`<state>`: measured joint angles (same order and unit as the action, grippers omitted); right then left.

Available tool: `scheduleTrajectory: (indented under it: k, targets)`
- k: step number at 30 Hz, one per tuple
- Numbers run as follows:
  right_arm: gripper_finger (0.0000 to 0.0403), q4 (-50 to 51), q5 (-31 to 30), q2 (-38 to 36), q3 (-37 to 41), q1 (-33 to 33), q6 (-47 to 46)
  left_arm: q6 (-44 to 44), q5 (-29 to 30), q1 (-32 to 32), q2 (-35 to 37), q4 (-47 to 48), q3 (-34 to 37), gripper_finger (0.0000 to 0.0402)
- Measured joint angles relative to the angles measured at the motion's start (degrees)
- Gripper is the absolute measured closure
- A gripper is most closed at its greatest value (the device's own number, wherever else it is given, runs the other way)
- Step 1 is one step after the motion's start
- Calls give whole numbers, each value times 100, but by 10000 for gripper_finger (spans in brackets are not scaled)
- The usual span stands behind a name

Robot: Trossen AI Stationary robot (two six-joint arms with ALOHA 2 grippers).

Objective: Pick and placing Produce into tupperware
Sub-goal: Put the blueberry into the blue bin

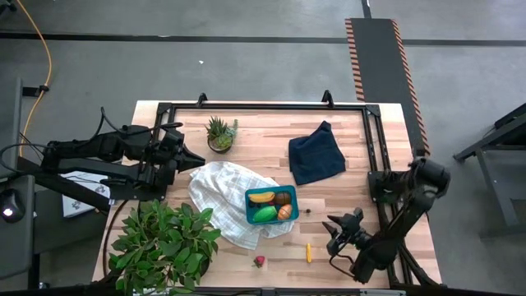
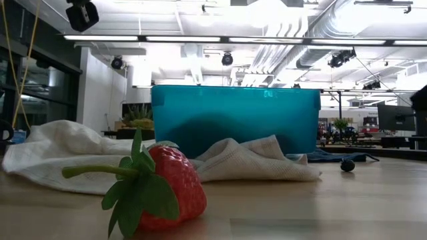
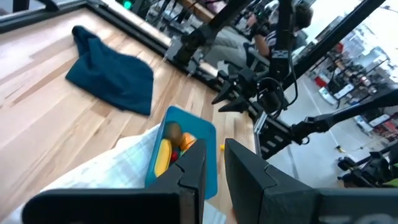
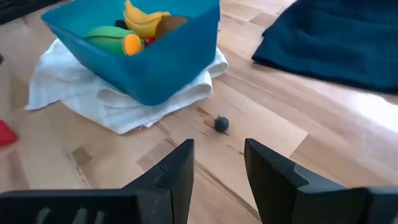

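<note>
Two grippers, both empty, you've nothing held:
L gripper point(image 1: 197, 158): fingers slightly apart, left of tupperware point(image 1: 270, 205), above white cloth point(image 1: 220, 193).
Tupperware: on cloth; holds banana point(image 1: 262, 197), green fruit point(image 1: 264, 215), orange wedge point(image 1: 284, 212), brown round one point(image 1: 283, 198).
Strawberry point(image 1: 260, 261), carrot point(image 1: 309, 252): on table point(image 1: 345, 197), nearer front edge than tupperware.
Dark berry point(image 4: 221, 124): just right of tupperware.
R gripper point(image 1: 333, 228): fingers apart, right of tupperware, near berry.
</note>
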<state>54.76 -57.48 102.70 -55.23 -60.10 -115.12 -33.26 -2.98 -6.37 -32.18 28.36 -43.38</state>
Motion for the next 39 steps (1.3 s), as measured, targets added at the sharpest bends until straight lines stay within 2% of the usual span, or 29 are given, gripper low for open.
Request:
scheduleTrajectory:
  k: [5, 12, 19, 26, 33, 39]
  targets:
    - [270, 8, -312, 613, 0, -41, -701, -2, 1, 0, 0, 373, 0, 355]
    - [269, 42, -414, 1116, 0, 31, -731, -2, 0, 0, 0, 733, 0, 355]
    - [269, 6, -742, 1517, 0, 115, -1335, -4, 0, 0, 0, 795, 0, 355]
    - [269, -91, -1006, 1578, 0, 334, -1169, -11, -46, 0, 0, 813, 0, 355]
    - [269, -570, -1255, 1578, 0, 588, -528, -60, -50, 0, 0, 829, 0, 355]
    - [269, -808, -1257, 1578, 0, 654, -333, -133, -65, 0, 0, 829, 0, 355]
